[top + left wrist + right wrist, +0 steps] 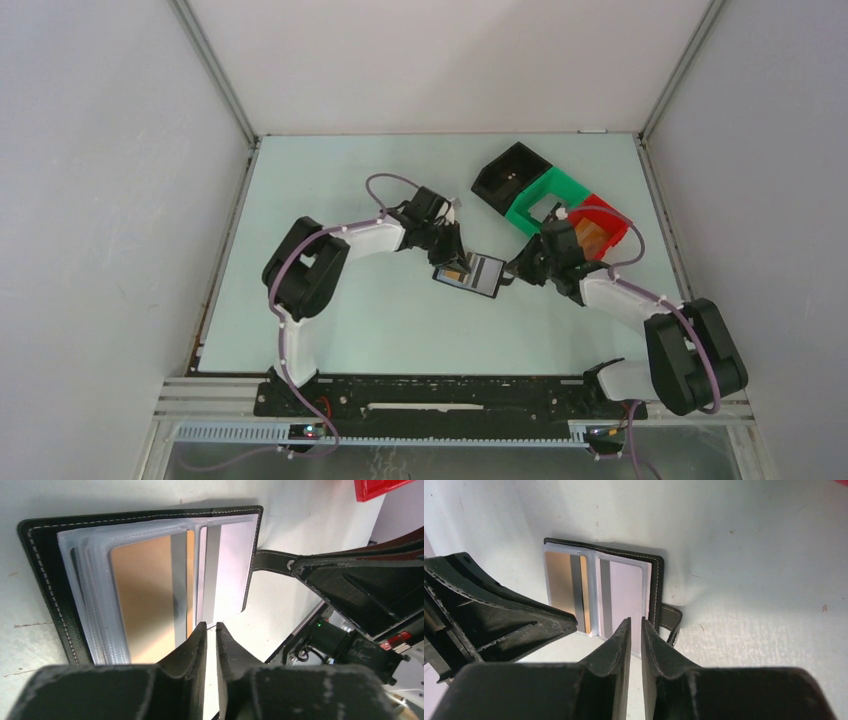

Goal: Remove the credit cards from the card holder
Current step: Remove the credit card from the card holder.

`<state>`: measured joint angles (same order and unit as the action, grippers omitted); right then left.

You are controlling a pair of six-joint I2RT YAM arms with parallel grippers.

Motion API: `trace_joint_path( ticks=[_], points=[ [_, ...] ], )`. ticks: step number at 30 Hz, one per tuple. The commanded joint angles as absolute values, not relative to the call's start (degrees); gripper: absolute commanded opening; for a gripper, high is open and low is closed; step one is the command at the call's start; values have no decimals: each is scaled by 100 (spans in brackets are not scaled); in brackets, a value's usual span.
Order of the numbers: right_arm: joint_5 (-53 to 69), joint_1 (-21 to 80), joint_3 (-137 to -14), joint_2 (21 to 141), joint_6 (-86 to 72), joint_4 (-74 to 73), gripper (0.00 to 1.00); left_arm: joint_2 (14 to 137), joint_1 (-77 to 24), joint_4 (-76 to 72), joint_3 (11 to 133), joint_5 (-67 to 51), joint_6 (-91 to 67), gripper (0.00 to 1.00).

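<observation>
**Both pairs of fingers nearly closed at the open card holder**

The card holder [470,272] lies open and flat on the tabletop [330,190], a little toward 3 o'clock from the middle in the top view. Its clear inner sleeves face up. One half shows an orange-tan piece [142,600]. The other half shows a pale credit card [232,565] with a grey stripe, lying inside its pocket. How many cards the stacked sleeves hold cannot be told.

The left fingers [202,637] are pressed almost together, with only a thin slit between them. In the left wrist view their tips sit at the holder's 6 o'clock edge, on the line where the two halves meet. Whether they pinch a sleeve or a card edge cannot be told. In the top view they stand over the holder's middle.

The right fingers [624,635] are drawn just as close, again with a narrow slit. In their own view the tips sit at the near edge of the pale-card half, and the closure tab [670,617] curls just to 3 o'clock of them. In the left wrist view, one right fingertip meets the end of that tab. Nothing can be made out in the slit itself.

At 1 o'clock from the holder, apart from it, a black bin [510,172], a green bin [560,180] and a red bin [620,232] stand in a row.
</observation>
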<state>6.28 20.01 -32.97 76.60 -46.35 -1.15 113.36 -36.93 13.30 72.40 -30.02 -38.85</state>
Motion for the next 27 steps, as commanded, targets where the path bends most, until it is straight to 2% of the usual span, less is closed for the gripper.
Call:
trace_joint_path(
  ticks=[1,6,12,20,27],
  points=[
    [601,2039,-3568,7561,-4573,-227,21,11145,-3804,1520,7695,-2910,-3703,23],
    [771,2132,-3774,7881,-4582,-134,22,11258,-3813,1622,7854,-2737,-3711,42],
    [863,2150,-3777,8243,-4670,151,22,11428,-3820,1748,8012,-2601,-3683,53],
    [881,2164,-3779,8604,-4702,221,22,11709,-3910,1802,8135,-2730,-3631,56],
    [786,2237,-3779,8497,-4704,178,21,11685,-3924,1762,8096,-2690,-3640,52]
  ],
)
